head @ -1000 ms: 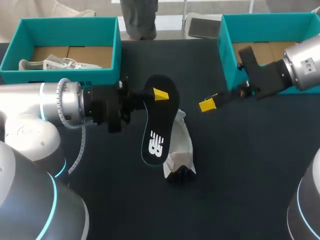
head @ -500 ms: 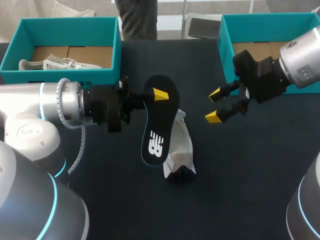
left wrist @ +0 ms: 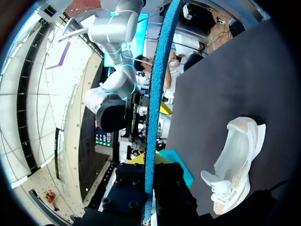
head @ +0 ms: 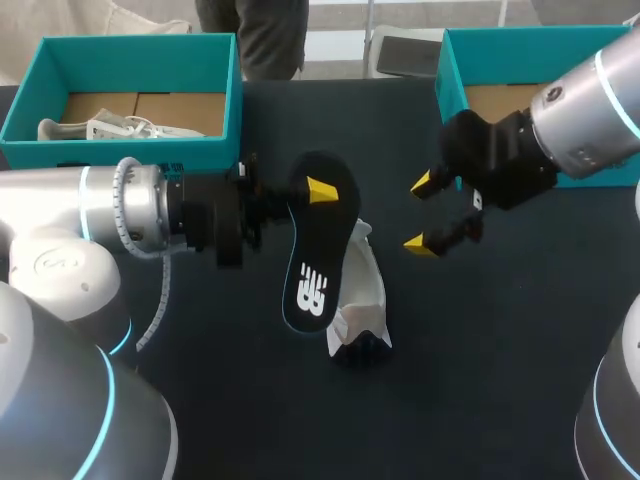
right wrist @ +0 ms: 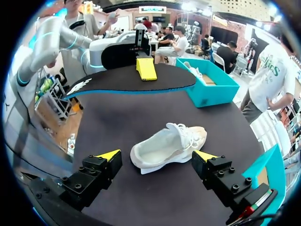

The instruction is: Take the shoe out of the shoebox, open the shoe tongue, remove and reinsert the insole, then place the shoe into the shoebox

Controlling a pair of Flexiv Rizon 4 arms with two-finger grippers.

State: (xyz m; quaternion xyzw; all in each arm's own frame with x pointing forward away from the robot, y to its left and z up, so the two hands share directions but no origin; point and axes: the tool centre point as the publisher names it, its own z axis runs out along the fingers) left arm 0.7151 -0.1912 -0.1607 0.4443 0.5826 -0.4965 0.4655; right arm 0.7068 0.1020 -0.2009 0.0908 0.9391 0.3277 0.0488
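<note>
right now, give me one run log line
left end effector: shut on insole | right end effector: open, facing shoe | shoe: on table

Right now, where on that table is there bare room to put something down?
Bare table lies on the near side, right of the shoe, and between the left shoebox and right shoebox. The middle is crowded: the left gripper holds the insole by the shoe, and the right gripper is open beside it.

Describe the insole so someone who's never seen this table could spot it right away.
Find the middle of the dark table, at the left gripper. It holds the insole in the air near the white shoe. The insole is the flat black foot-shaped sheet with a blue edge and a white logo.
</note>
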